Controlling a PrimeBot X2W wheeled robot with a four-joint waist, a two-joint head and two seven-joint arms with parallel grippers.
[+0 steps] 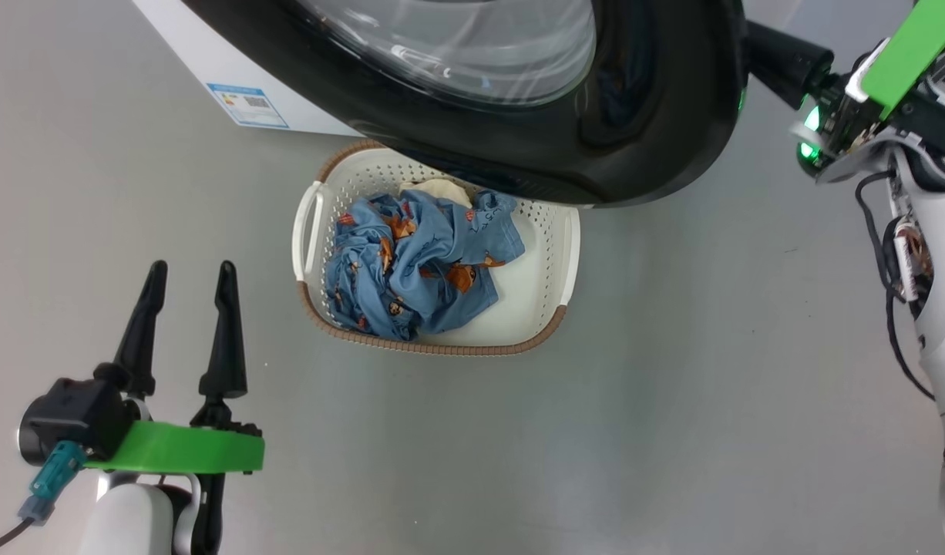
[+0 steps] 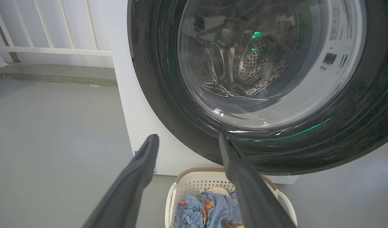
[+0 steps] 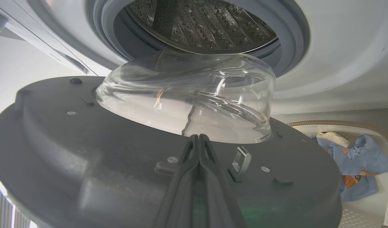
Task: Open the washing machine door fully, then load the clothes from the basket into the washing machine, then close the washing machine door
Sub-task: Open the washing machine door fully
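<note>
Left claw [image 1: 191, 270] hovers at the lower left of the head view, its two dark fingers spread wide with nothing between them, well apart from the basket [image 1: 434, 348]. The basket stands on the grey floor with the clothes [image 1: 411, 262] heaped in its left half. The washing machine door [image 1: 634, 100] overhangs the basket's far rim. The right arm [image 1: 865, 92] reaches in at the door's right edge. A white corner of the washing machine [image 1: 210, 54] shows at the upper left, with a blue sticker [image 1: 247, 104] on it.

From the left wrist, the same claw [image 2: 187, 139] points at the door's glossy black ring [image 2: 149, 79], with the steel drum visible through the glass window [image 2: 270, 63]. Below lie the basket [image 2: 181, 177] and the clothes [image 2: 206, 205].

From the right wrist, the right claw [image 3: 198, 137] is closed, fingers pressed together and gripping nothing. It lies over the door's grey inner face [image 3: 70, 152] just beside the latch hook [image 3: 241, 158], under the glass bowl [image 3: 187, 95]. I cannot tell whether the tips actually touch the door. Beyond are the gasket [image 3: 292, 34] and the drum [image 3: 200, 25], and at the right the basket [image 3: 339, 123] with the clothes [image 3: 355, 152].

By my reading the first step is in hand: the door stands away from the opening but not fully back. The next move calls for the closed right claw to press the inner face further round toward the hinge, without slipping onto the glass or catching the hook. Once the door clears the basket, the open left claw is well placed to go down for the clothes.
</note>
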